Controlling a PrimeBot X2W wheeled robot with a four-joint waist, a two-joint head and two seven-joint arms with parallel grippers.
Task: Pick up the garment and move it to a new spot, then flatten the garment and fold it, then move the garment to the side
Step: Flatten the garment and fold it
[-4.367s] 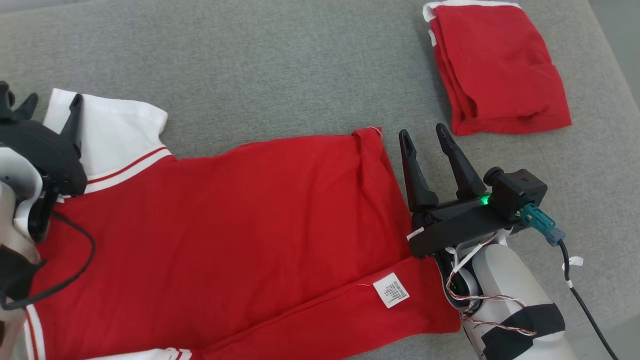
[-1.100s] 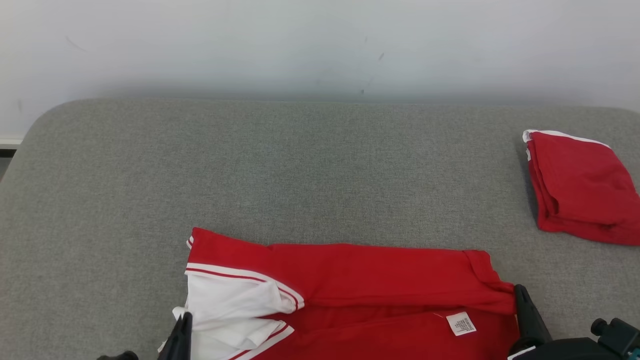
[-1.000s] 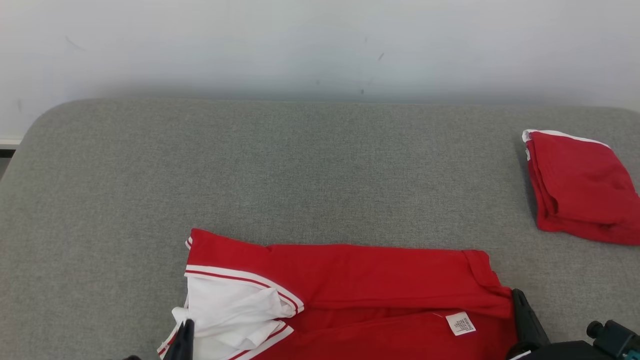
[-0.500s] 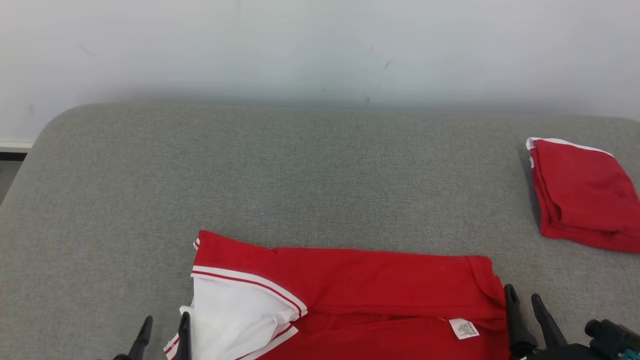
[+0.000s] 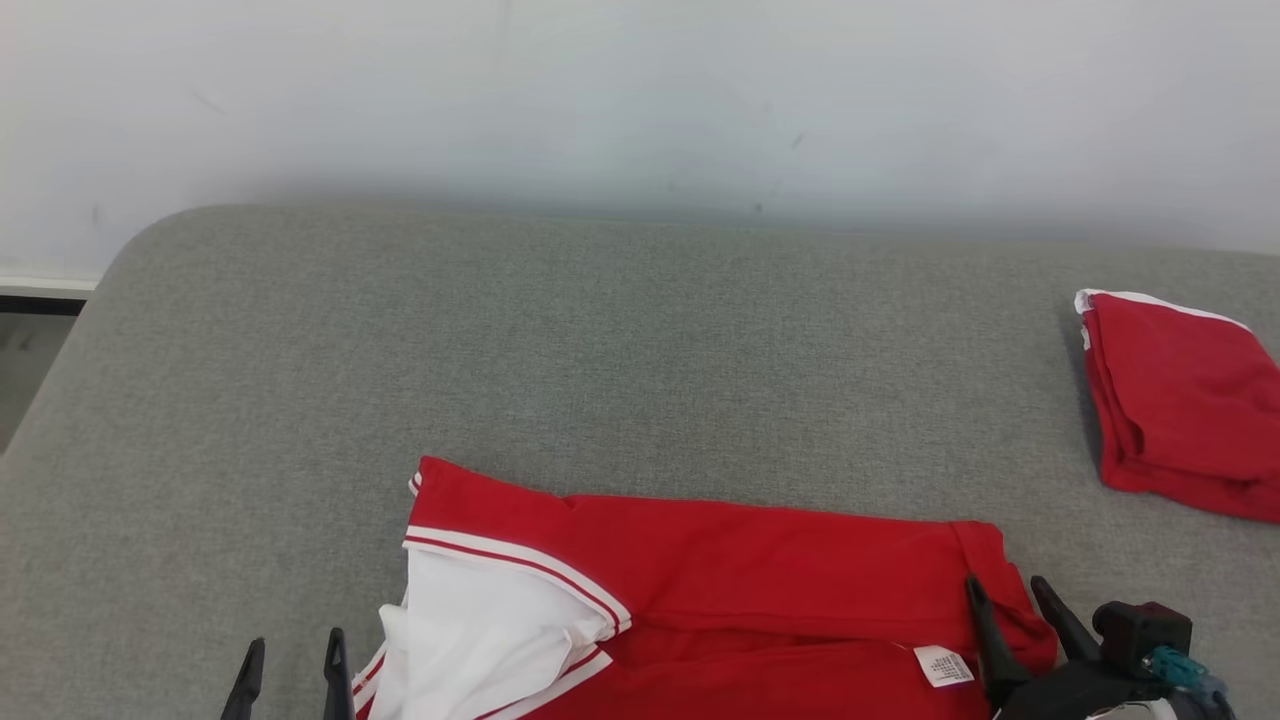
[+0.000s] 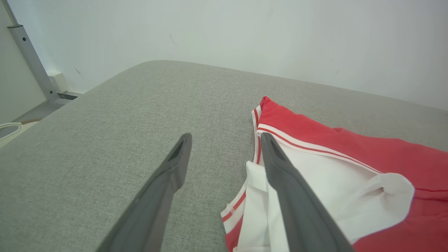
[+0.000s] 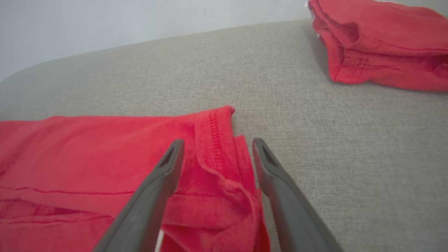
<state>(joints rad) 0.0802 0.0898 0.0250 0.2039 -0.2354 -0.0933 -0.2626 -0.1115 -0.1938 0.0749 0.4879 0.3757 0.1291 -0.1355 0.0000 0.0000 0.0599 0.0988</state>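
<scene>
Shows a red fabric garment [image 5: 720, 560] with white striped sleeve [image 5: 480, 640] folded lengthwise at the near edge of a grey upholstered surface [image 5: 500, 350]. Finds the left gripper [image 5: 293, 650] beside that sleeve, the right gripper [image 5: 1005, 590] at the hem corner [image 5: 985, 545], both jaws released, grasping nothing.

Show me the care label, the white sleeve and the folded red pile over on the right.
care label [image 5: 943, 665], head view, middle of the white tag.
white sleeve [image 5: 480, 625], head view, flat upper part of the sleeve.
folded pile [image 5: 1185, 400], head view, its top layer.

Grey padded surface [image 5: 600, 330]; folded red cloth [image 5: 1185, 400] far rt; white wall [image 5: 600, 90] behind.
</scene>
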